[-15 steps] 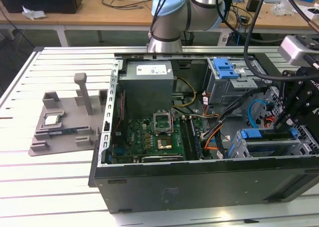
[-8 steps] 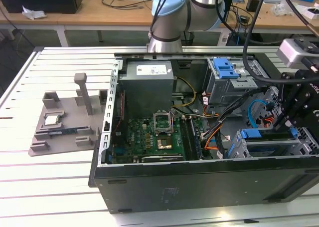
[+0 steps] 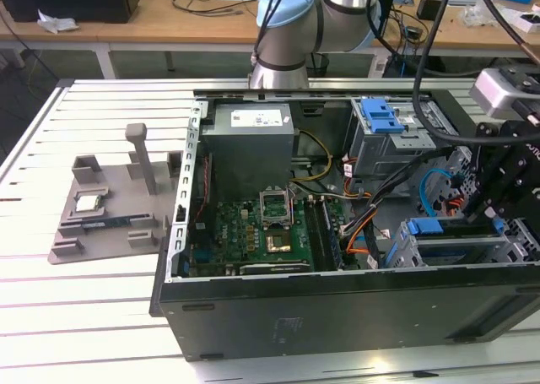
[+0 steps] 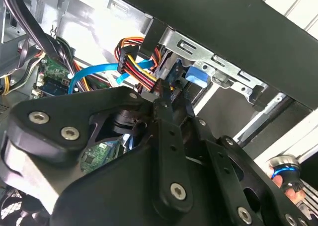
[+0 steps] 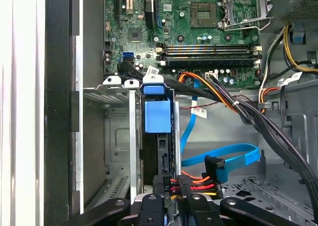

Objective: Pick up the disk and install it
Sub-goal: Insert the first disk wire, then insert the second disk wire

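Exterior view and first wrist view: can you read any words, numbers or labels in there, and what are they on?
Nothing is legible.
White label on the power supply: print too small to read.
Sticker on the case side panel: blurred, unreadable.
White cable tag in the first wrist view: too small to read.

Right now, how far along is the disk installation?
Done: the disk, in its blue carrier, stands in a slot of the metal cage. In hand: the pincer is at the disk's cable end, beside the power wires. Left: the blue data cable looks loose; whether the disk is fully seated, I cannot tell.
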### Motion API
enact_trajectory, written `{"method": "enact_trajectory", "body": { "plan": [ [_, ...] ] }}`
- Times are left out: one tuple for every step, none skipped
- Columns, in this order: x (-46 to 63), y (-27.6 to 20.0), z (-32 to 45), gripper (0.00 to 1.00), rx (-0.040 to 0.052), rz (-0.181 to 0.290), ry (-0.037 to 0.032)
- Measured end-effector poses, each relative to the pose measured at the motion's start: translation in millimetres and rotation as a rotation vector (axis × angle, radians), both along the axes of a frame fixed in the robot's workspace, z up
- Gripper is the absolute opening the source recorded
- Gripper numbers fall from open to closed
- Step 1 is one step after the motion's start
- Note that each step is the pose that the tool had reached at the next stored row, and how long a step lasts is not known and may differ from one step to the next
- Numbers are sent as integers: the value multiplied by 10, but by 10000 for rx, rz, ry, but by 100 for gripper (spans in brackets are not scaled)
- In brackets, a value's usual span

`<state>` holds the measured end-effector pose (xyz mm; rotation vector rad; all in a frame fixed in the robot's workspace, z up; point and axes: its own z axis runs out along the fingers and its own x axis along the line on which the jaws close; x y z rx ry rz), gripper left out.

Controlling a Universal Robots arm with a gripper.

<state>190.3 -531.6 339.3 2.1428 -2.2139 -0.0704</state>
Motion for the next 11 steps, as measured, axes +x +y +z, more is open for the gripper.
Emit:
{"method": "enact_trajectory", "body": {
  "plan": [
    [0, 0, 64, 24, 0, 0, 0],
    [0, 0, 142, 23, 2, 0, 1],
    [0, 0, 214, 23, 2, 0, 0],
    [0, 0, 309, 11, 2, 0, 0],
    [0, 0, 390, 11, 12, 0, 0],
    [0, 0, 407, 11, 17, 0, 0],
    [0, 0, 418, 11, 25, 0, 0],
    [0, 0, 422, 11, 38, 0, 0],
    [0, 1, 423, 11, 41, 1, 0],
    [0, 1, 424, 11, 40, 1, 0],
    [0, 0, 424, 11, 39, 0, 0]
  ]
}}
